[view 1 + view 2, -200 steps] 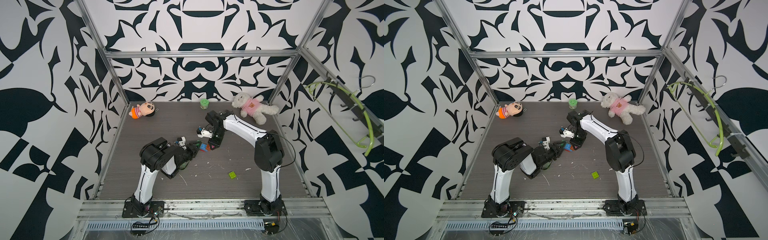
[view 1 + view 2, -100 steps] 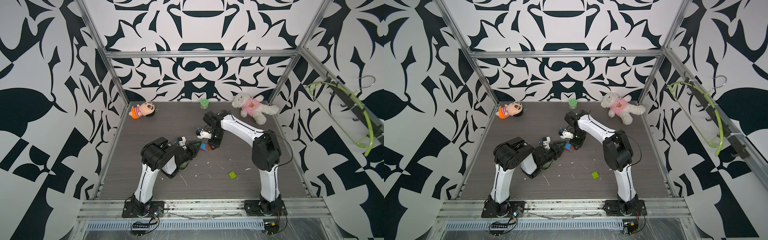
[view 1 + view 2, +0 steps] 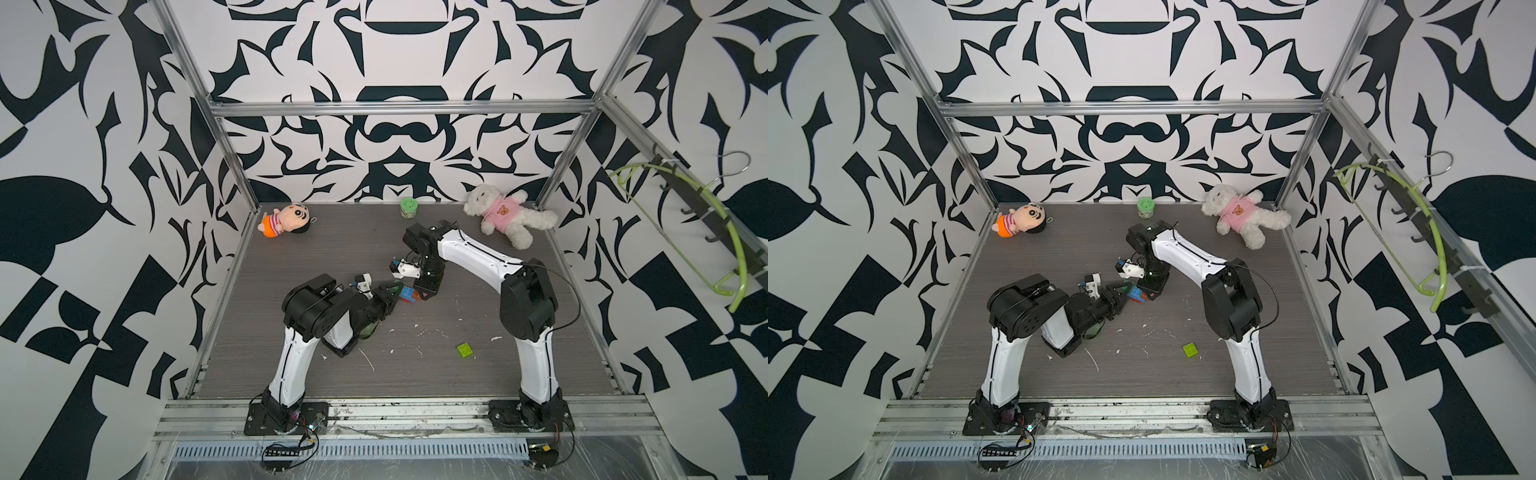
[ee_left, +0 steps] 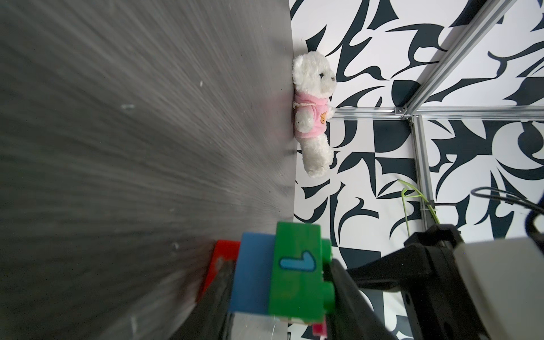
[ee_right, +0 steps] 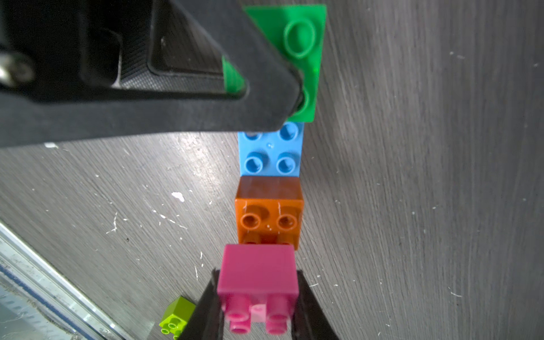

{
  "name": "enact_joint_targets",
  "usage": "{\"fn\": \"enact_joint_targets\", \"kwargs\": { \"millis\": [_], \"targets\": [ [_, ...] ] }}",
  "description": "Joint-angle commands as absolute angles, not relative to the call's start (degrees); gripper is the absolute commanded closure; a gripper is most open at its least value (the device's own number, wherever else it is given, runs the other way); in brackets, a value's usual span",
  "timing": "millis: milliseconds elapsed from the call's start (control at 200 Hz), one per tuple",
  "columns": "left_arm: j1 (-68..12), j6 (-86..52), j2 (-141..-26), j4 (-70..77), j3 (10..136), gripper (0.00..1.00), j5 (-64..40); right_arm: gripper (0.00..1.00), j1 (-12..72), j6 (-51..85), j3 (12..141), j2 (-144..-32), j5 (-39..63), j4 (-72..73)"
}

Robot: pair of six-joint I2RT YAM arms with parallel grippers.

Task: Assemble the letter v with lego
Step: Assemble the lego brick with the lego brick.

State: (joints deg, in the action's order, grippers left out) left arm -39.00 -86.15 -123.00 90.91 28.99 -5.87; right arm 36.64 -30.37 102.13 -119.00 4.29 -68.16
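A row of joined lego lies low over the table's middle: dark green brick point(image 5: 297, 44), blue brick point(image 5: 270, 153), orange-brown brick point(image 5: 269, 215). In the left wrist view the green brick point(image 4: 297, 265) carries a number 1, stacked on the blue brick point(image 4: 253, 273) with a red brick point(image 4: 223, 256) behind. My left gripper point(image 4: 279, 294) is shut across this stack; in a top view it point(image 3: 390, 293) reaches in from the left. My right gripper point(image 5: 257, 282) is shut on a pink brick point(image 5: 257, 270), right over the orange-brown one; contact is unclear. A lime brick point(image 3: 465, 350) lies loose.
A white plush bear point(image 3: 505, 214) in a pink shirt lies at the back right. A plush doll point(image 3: 284, 218) lies at the back left, and a small green jar point(image 3: 408, 208) stands at the back wall. A green hanger point(image 3: 685, 232) hangs on the right wall.
My right arm has swung a little to the left with the pink brick, closer over the joined bricks. The left arm has barely moved.
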Motion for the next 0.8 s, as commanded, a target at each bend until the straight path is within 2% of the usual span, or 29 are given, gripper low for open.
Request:
{"fn": "enact_joint_targets", "kwargs": {
  "millis": [0,795],
  "targets": [
    [-38.94,-85.52,-126.12,82.48,28.21,0.74,-6.47,1.00,37.00,-30.50,104.52,-119.11,3.51,-69.93],
    [-38.94,-86.04,-126.81,82.45,28.66,0.75,-6.77,1.00,37.88,-30.07,105.47,-121.42,3.45,-70.66]
  ]
}}
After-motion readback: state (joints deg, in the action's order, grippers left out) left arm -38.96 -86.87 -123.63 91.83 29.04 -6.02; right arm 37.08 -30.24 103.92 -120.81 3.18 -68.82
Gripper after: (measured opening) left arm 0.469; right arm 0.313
